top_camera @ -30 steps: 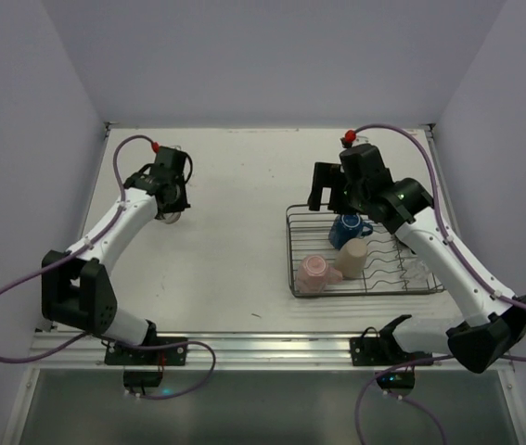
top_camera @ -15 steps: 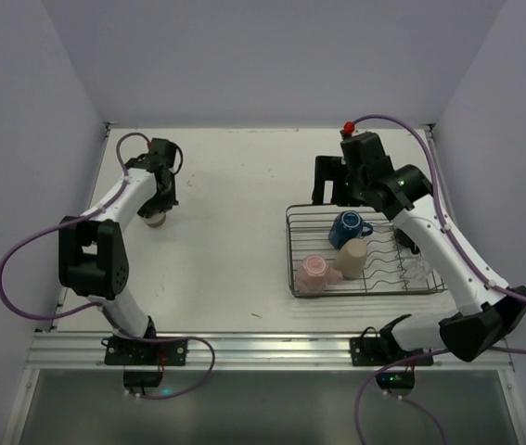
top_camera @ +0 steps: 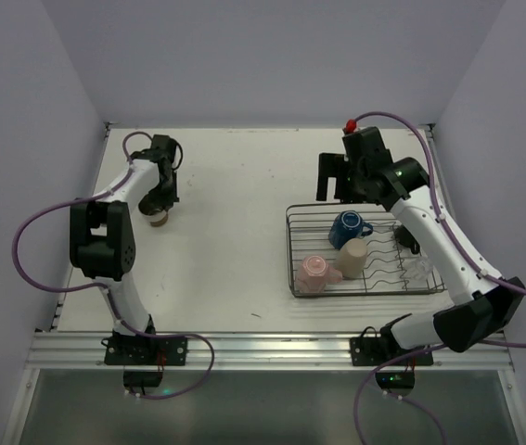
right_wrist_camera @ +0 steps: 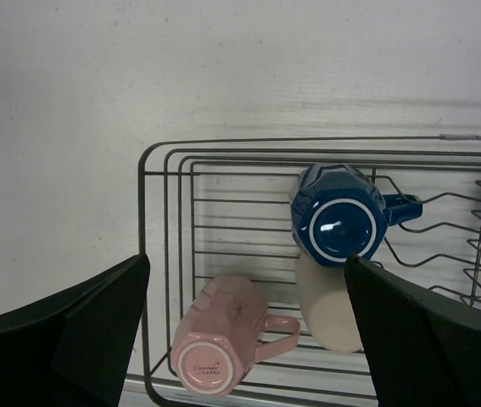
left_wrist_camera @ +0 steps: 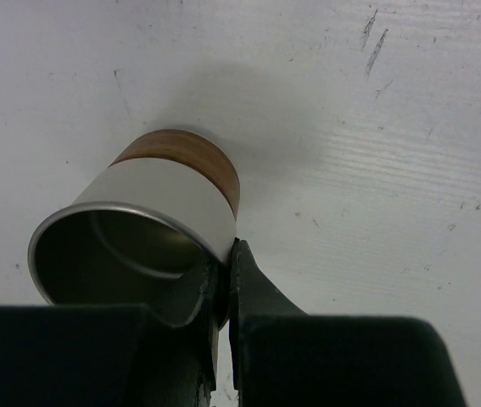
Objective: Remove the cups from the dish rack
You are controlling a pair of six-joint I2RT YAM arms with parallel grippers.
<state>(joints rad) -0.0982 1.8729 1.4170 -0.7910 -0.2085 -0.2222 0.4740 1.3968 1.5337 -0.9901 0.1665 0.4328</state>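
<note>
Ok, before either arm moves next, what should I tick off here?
1. Left claw shut on held cup at its rim: ok.
2. Held cup resting on table: cannot tell.
3. Right claw open: ok.
4. Right claw lined up on one cup: not ok; blue cup and pink cup both show between its fingers.
5. Dish rack unloaded: not ok; blue cup, pink cup and beige cup lie inside.
</note>
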